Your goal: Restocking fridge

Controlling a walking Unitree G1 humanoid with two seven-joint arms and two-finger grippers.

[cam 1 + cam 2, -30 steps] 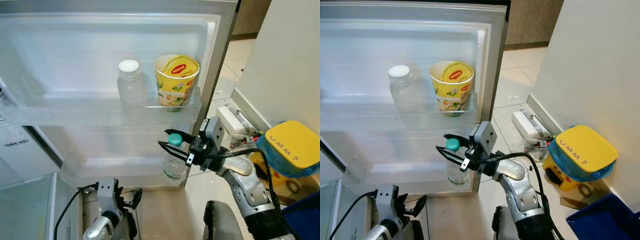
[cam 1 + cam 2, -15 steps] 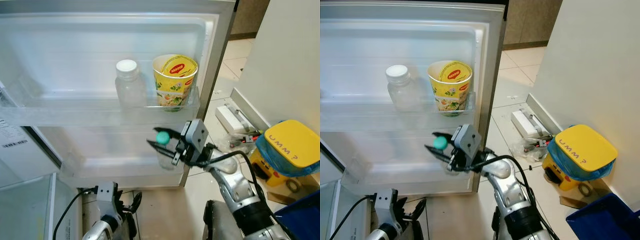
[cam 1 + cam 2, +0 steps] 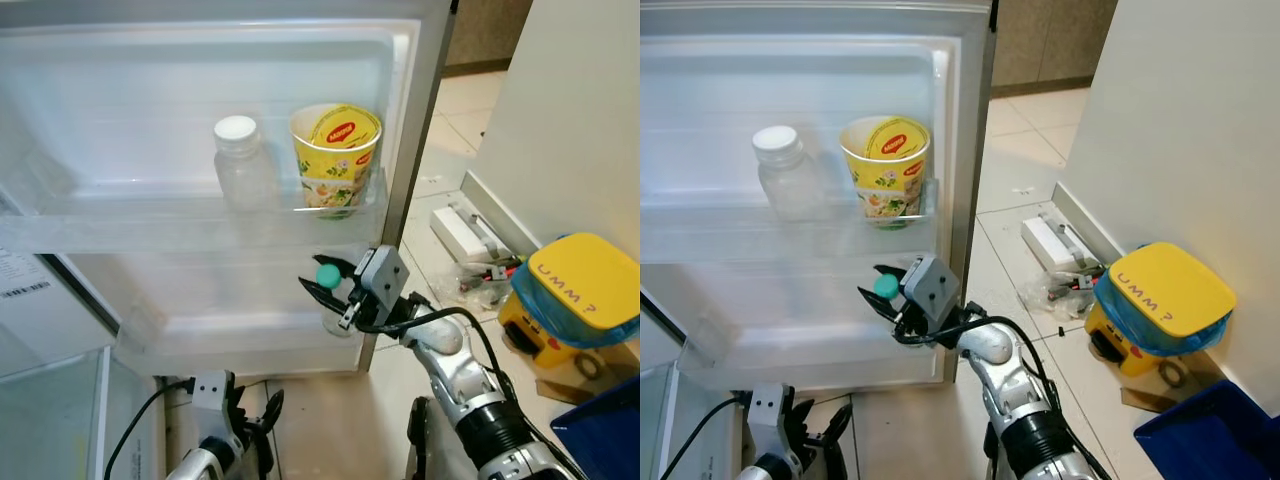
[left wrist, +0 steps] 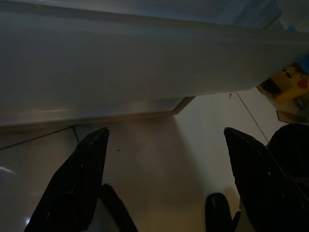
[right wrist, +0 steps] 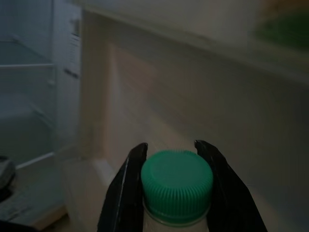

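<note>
Our right gripper [image 3: 322, 281] is clamped at the neck of a green-capped bottle [image 5: 176, 181], held over the lower door shelf [image 3: 200, 335] below the noodle cup [image 3: 335, 155]; we judge the clear body light, smooth and slippery, its lower part hard to make out; left gripper [image 4: 159, 183] hangs spread apart.

Noodle cup [image 3: 335, 157] on the upper door shelf: foil lid carries a red oval logo reading "Maggi"; a second red logo patch sits on the yellow side wall, too small to read. Green and picture print below it, no legible words.

Yellow lid [image 3: 583, 291] on the floor container by the wall: dark letters "UMM ?".

White sticker [image 3: 22, 278] at the left edge, on the fridge body: barcode and small print lines, illegible.
</note>
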